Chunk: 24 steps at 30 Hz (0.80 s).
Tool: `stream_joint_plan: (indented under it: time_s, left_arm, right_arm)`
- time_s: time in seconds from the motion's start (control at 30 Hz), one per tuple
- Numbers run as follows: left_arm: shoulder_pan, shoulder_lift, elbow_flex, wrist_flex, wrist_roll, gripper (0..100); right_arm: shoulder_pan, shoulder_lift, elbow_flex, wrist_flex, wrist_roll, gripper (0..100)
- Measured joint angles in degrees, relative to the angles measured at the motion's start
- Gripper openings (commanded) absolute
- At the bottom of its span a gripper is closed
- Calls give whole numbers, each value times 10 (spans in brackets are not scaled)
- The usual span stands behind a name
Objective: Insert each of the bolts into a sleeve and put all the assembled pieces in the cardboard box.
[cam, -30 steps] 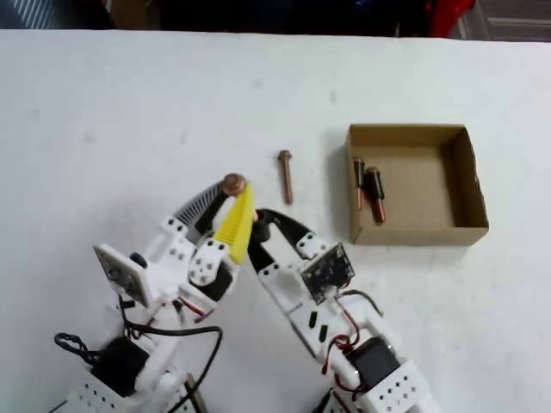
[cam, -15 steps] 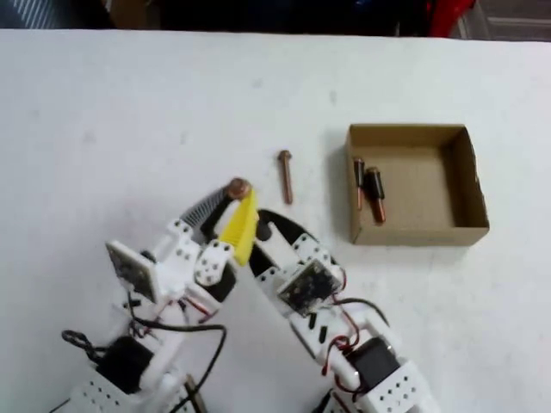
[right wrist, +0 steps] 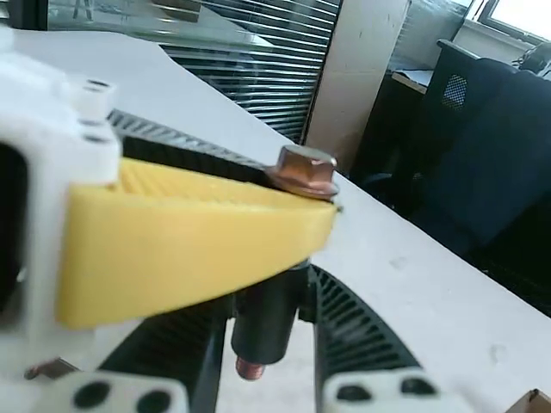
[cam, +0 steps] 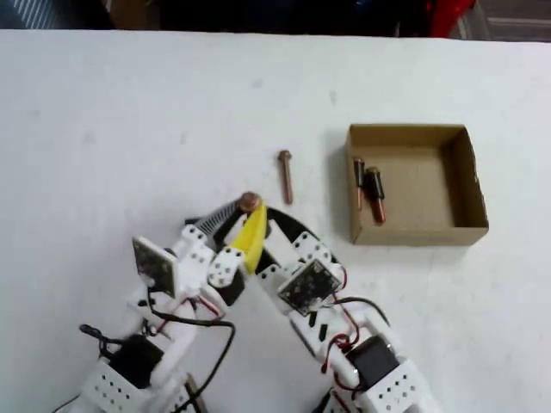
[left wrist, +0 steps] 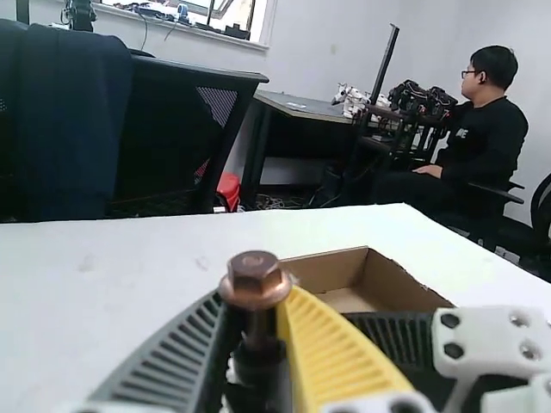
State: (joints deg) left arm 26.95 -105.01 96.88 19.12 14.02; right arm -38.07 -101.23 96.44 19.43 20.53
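My left gripper [cam: 249,209], one finger yellow and one grey ribbed, is shut on a copper bolt [cam: 250,202] held upright, hex head on top [left wrist: 254,280]. The bolt's shaft runs down through a black sleeve [right wrist: 267,318], and its tip shows below the sleeve. My right gripper [right wrist: 265,344] has its black fingers closed against that sleeve from the other side. A second bolt [cam: 285,176] lies loose on the table just beyond both grippers. To the right stands the cardboard box [cam: 413,234], holding two assembled pieces [cam: 368,191].
The white table [cam: 129,112] stretches bare to the left and far side. The box's left wall is about a hand's width right of the grippers. Chairs, desks and a seated person are in the room behind.
The left arm has carried the bolt rightward and nearer, in between the right gripper's fingers. The right gripper shifted slightly left to meet it.
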Motion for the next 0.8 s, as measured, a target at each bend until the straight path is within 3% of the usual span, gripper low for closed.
stream_joint_plan:
  time_s: [0.5,0.8]
  left_arm:
    - [0,-1,-1,43,0,28]
    - [-26,-1,-1,45,-1,201]
  right_arm:
    - [-3,1,0,1,0,17]
    - [0,1,0,1,1,17]
